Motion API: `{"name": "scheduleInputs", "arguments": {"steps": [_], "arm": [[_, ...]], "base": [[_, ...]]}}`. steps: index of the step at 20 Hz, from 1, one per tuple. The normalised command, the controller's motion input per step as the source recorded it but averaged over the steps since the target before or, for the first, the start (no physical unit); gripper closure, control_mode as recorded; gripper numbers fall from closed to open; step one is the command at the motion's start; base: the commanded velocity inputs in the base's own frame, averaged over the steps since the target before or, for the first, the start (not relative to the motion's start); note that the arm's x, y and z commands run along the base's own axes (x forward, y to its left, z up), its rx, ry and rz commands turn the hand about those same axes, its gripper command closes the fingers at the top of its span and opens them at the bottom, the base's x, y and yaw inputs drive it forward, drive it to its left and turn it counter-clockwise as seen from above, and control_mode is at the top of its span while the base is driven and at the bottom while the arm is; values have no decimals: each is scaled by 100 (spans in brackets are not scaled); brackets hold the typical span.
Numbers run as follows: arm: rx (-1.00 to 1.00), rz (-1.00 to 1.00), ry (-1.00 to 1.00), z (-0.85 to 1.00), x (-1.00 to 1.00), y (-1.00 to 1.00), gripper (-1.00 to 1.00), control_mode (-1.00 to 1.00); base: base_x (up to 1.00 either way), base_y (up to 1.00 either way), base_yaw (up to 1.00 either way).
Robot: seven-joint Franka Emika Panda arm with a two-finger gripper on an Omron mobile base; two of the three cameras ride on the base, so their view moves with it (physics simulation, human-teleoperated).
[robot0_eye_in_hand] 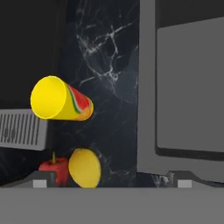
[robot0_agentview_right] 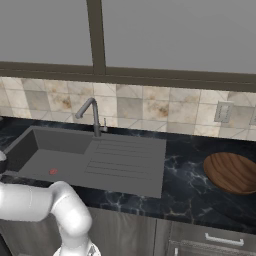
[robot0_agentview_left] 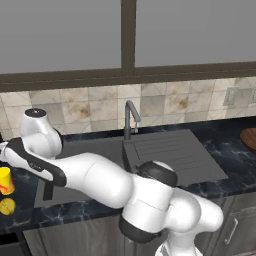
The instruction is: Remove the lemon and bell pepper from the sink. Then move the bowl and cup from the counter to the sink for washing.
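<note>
While jaws gape (nothing held), gripper (robot0_eye_in_hand: 112, 183) above lemon (robot0_eye_in_hand: 85, 168), bell pepper (robot0_eye_in_hand: 54, 169), cup (robot0_eye_in_hand: 61, 99) beside sink (robot0_eye_in_hand: 188, 100).

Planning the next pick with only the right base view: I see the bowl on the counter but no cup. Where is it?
Observer: The cup stands on the counter left of the sink.
Operator: Are the lemon and bell pepper out of the basin?
Observer: Yes. The lemon lies on the counter near the cup, with the bell pepper right beside it.
Operator: And the end effector?
Observer: The end effector is open, looking down on that stretch of counter.
</note>
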Motion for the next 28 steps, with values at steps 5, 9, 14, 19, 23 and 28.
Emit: {"name": "scheduleInputs", "arguments": {"steps": [5, 9, 14, 19, 23, 28], "arm": [[3, 0, 0, -13, 18, 6, -100, -100], [6, 0, -3, -13, 5, 13, -100, -100], [6, 0, -5, -14, 0, 19, -100, -100], [2, 0, -6, -12, 9, 16, -100, -100], [0, 0, -2, -7, 15, 6, -100, -100], [0, 0, 0, -6, 16, 5, -100, -100]], "base": [[0, 0, 0], [0, 0, 0], [0, 0, 0], [0, 0, 0], [0, 0, 0], [0, 0, 0]]}}
